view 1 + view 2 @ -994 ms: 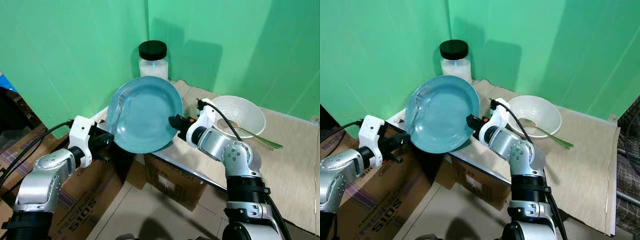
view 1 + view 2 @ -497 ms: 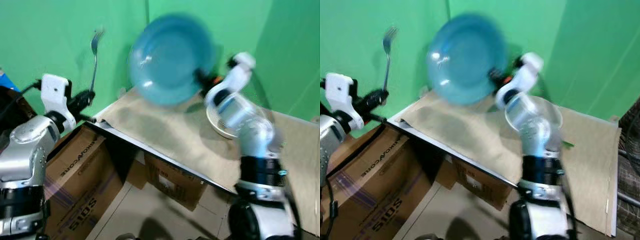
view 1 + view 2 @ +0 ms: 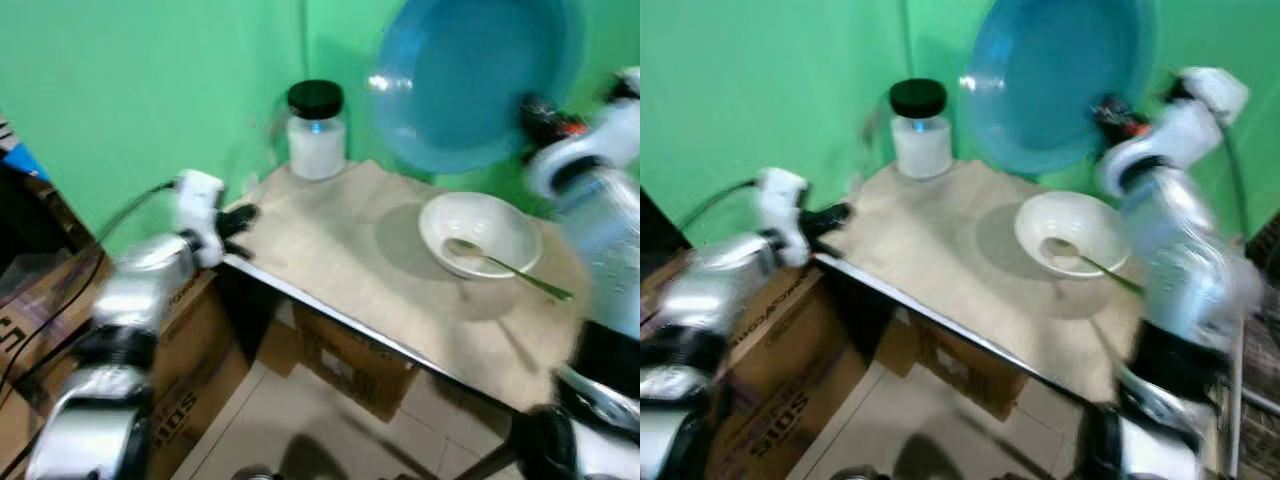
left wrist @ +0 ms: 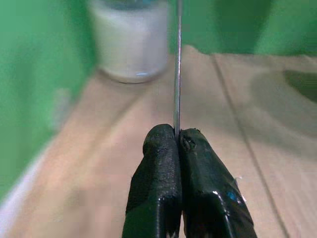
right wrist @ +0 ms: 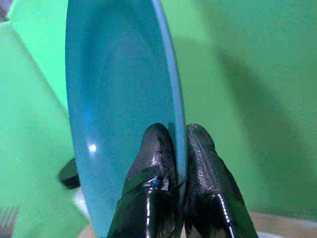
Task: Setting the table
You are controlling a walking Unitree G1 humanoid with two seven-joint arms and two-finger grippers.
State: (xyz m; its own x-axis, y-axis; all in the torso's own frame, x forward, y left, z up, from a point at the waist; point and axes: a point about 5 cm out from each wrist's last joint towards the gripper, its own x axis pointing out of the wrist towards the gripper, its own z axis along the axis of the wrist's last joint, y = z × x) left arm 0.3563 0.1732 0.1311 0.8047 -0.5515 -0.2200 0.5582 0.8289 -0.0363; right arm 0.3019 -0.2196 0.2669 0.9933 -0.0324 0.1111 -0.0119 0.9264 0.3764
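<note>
At the table's (image 3: 330,260) left edge we see the left gripper (image 4: 178,136) clamped on a thin fork handle (image 4: 177,74), then the jar (image 3: 316,132), the white bowl (image 3: 480,232), and the right gripper (image 5: 177,144) pinching the blue plate's (image 3: 465,85) rim aloft.

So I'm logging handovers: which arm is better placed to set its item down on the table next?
Probably the left. Its gripper pinches the fork low, right at the table edge. The right gripper holds the blue plate high, above the bowl, far from bare cloth.
</note>
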